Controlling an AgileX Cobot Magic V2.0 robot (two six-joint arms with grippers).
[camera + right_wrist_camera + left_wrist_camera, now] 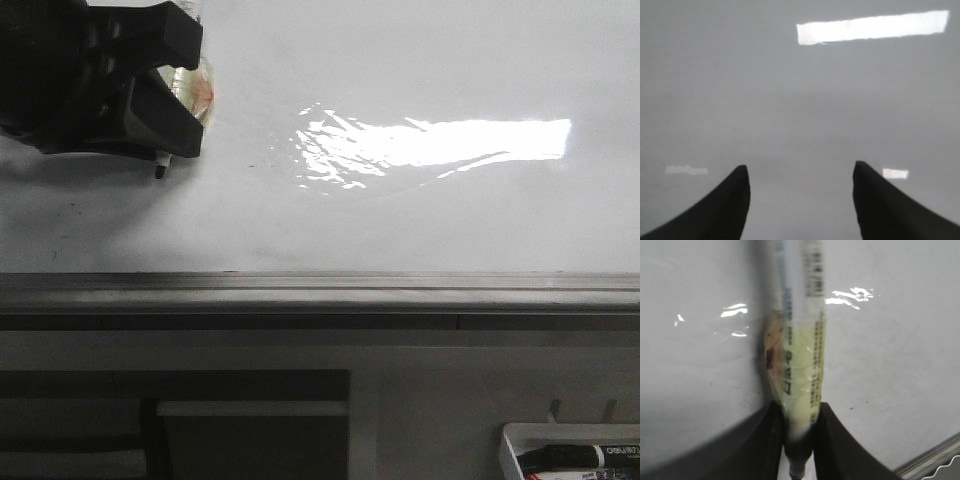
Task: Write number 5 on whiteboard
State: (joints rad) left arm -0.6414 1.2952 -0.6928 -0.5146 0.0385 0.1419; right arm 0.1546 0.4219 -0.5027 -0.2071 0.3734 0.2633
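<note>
Left end effector (799,440): clamped on a marker (800,370), tip apparently touching the whiteboard (420,220) left of the glare patch (430,145).
Right end effector (800,200): jaws spread, holding nothing.

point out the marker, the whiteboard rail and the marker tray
marker (800,375), left wrist view, on its taped barrel above the fingers.
whiteboard rail (320,292), front view, on the grey metal edge strip.
marker tray (515,445), front view, on its white rim.

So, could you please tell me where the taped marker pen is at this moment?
In the front view the taped marker pen sits at the upper left, clamped in the black left gripper, its tip near the glossy whiteboard, left of the glare patch.
</note>
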